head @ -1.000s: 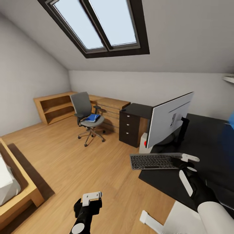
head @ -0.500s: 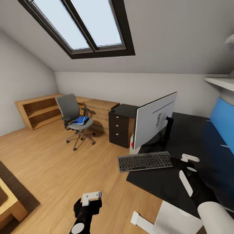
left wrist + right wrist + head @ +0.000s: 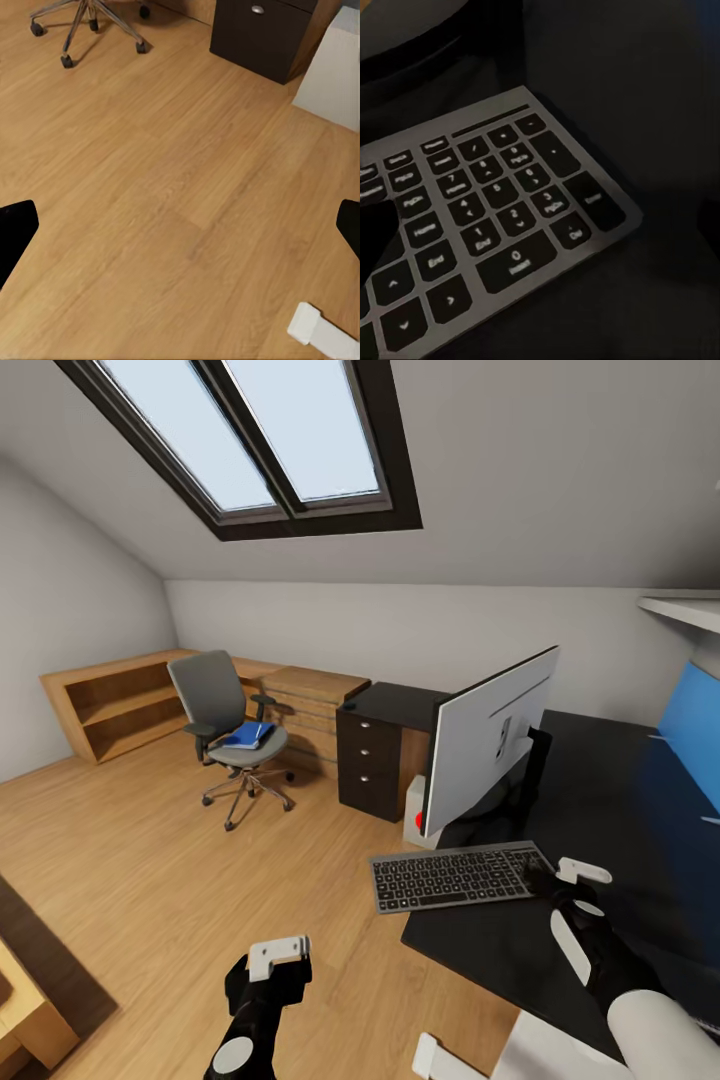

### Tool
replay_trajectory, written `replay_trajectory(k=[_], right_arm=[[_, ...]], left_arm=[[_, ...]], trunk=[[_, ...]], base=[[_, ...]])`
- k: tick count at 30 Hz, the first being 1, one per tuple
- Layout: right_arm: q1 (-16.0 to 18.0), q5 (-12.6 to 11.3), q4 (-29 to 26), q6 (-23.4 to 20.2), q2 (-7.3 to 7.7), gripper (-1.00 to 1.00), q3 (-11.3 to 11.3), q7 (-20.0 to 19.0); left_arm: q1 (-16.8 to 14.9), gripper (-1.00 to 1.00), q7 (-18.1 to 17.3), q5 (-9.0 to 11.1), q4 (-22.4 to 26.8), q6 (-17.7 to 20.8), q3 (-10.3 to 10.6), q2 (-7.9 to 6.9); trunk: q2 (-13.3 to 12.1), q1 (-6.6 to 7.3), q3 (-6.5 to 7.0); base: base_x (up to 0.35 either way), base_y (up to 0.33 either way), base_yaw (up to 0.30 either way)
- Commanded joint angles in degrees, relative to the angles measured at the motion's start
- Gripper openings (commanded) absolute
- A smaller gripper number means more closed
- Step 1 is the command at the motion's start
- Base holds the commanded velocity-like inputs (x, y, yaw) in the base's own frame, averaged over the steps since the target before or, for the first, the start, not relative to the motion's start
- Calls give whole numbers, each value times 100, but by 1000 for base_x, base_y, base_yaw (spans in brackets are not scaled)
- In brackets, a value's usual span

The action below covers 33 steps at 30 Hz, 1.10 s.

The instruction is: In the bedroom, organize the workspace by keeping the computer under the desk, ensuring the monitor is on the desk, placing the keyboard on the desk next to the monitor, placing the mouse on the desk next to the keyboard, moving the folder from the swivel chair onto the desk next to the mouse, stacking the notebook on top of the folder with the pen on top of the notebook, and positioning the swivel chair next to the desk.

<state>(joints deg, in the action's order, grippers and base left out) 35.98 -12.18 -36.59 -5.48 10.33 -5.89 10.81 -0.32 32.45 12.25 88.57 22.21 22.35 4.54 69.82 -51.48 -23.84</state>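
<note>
head view: the keyboard (image 3: 455,877) lies at the front-left corner of the desk (image 3: 600,830), its long axis running along the desk's front edge, and its left part juts out past the desk's side edge over the wood floor (image 3: 150,860). the right gripper (image 3: 548,877) is at the keyboard's right short end — whether its fingers are pinched on that end or just touching i cannot tell. the monitor (image 3: 487,743) stands just behind the keyboard, silver back toward the camera, a red dot on the pale computer behind its lower corner. the left gripper (image 3: 272,970) hangs low over the floor, well apart from the desk, so the right arm is plainly the nearer one. the folder (image 3: 248,734) rests on the swivel chair (image 3: 228,732), far across the room. left wrist view: bare floor, the chair's casters, the black drawer unit (image 3: 262,34) and the pale computer (image 3: 334,67) at the frame's edge; the two dark fingertips sit wide apart with nothing between them. right wrist view: the numeric-pad end of the keyboard lies close under the camera on the dark desktop; key legends are blurred — digits and what may be "enter" and "del" show faintly, no brand readable.
</note>
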Motion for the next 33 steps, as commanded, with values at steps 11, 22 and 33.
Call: replay_trajectory(k=[11,22,33], right_arm=[[28,-41,614,466,80,100,9,-255],[45,-39,789,503,97,100,9,-263],[224,-39,1236,646,117,100,9,-263]], left_arm=[[-3,100,42,46,55,12,6,-6],[-3,100,42,40,56,12,6,-6],[-3,100,42,49,158,12,14,-40]], trunk=[[4,-1,-6],[4,-1,-6],[4,-1,-6]], base=[[133,2,0],[175,0,0],[105,0,0]])
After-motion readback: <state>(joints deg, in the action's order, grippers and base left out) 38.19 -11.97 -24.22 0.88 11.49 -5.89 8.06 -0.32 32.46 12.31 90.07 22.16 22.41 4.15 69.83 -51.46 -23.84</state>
